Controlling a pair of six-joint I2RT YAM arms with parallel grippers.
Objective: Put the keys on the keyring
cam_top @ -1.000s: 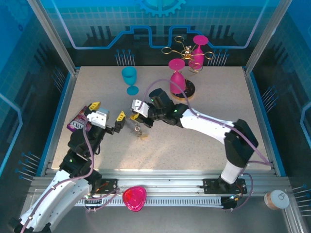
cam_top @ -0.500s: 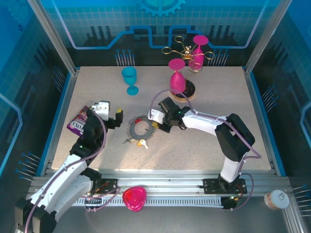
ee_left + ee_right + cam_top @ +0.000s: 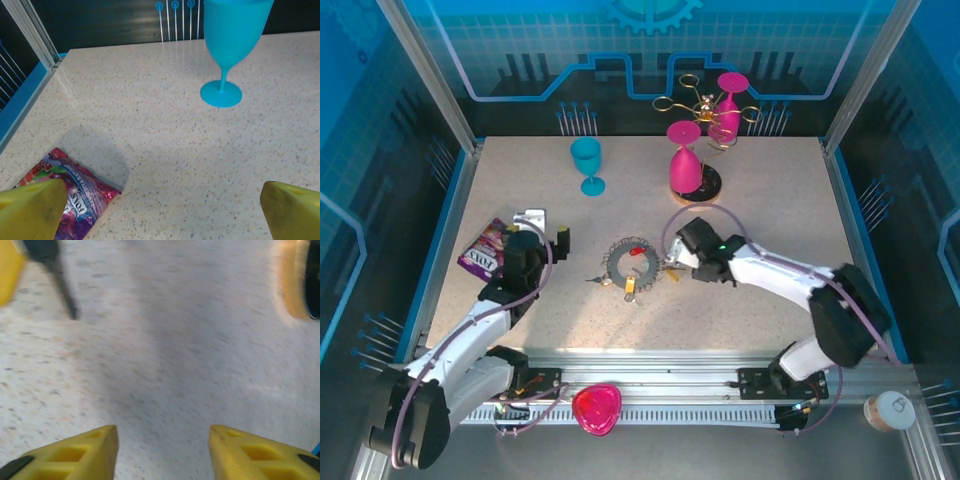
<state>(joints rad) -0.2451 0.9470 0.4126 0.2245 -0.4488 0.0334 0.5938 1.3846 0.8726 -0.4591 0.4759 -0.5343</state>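
- Two grippers flank the keyring [image 3: 613, 265], lying flat on the desk [image 3: 770, 190], the keys [image 3: 630, 288] at its rim, one reddish, the others brass-headed; threaded or loose, we cannot tell
- The right gripper [image 3: 671, 263] sits just beside the ring's right edge, the nearer; the left gripper [image 3: 548, 230] is well apart to the ring's left
- Both grippers stand spread and empty in our wrist views
- The ring is round, no long axis; we judge the reach runs leftward from the right gripper
- On the purple packet [image 3: 75, 200] we read "FOX"; the rest is illegible
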